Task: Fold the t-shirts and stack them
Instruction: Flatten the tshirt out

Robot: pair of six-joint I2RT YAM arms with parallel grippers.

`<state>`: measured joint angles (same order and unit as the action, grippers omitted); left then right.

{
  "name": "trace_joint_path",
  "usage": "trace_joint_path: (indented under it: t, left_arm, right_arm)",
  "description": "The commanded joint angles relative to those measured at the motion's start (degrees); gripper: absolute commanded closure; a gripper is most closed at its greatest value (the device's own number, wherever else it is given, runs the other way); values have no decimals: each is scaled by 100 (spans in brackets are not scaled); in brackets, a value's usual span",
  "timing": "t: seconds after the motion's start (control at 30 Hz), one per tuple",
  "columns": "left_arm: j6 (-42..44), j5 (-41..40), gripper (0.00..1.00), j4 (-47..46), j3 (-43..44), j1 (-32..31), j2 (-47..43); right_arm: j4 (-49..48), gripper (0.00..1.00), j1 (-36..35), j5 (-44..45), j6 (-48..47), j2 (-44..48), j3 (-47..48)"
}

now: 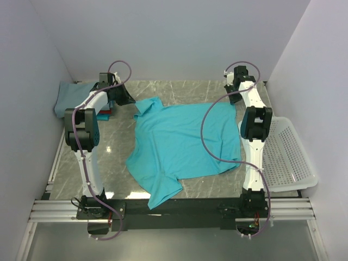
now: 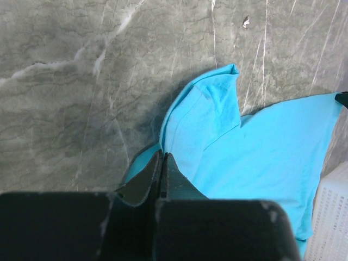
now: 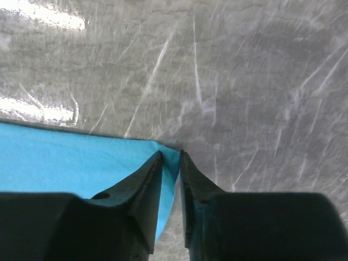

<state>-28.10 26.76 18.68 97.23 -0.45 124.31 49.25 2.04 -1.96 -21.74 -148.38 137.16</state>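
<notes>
While the turquoise t-shirt (image 1: 185, 141) lies spread on the table (image 1: 111, 157), the left gripper (image 2: 163, 156) has its jaws closed, pinching cloth beside the far-left sleeve. Right gripper (image 3: 171, 155): jaws narrowly apart, straddling the shirt's far-right corner. Folded grey-blue t-shirt (image 1: 68, 97) lies far left. White basket (image 1: 288, 157) at right edge.

Our grey marble table (image 1: 115, 156)
We see a turquoise t-shirt (image 1: 185, 142) spread at centre, a folded grey-blue tee (image 1: 67, 98) at ten o'clock, a white basket (image 1: 289, 159) at three.
</notes>
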Motion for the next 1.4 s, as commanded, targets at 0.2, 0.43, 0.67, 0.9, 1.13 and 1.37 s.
trace_joint_path:
  t: [0.2,0.43,0.67,0.9,1.13,1.37]
  left_arm:
    - [147,57,99,-57,191,27,-197]
    - [331,-425,99,57,322,27,-495]
    - [665,-1006,99,321,630,27,-1189]
    - [1043,-1112,99,-328,16,27,-2866]
    - [1140,-1279,100,-1093,-170,27,-5281]
    - [648,-1735,100,-1288,472,-95,-6928]
  right_arm:
    - [23,97,94,-129,-59,28,-23]
    - [-276,100,24,-568,91,1098,-243]
    - [-329,100,-502,-938,117,2794,-1313]
    - [-163,100,-1460,-245,-102,4834,-2080]
    - [86,100,-2128,607,-840,7009,-1654]
    - [-135,100,-1489,223,-999,8894,-1694]
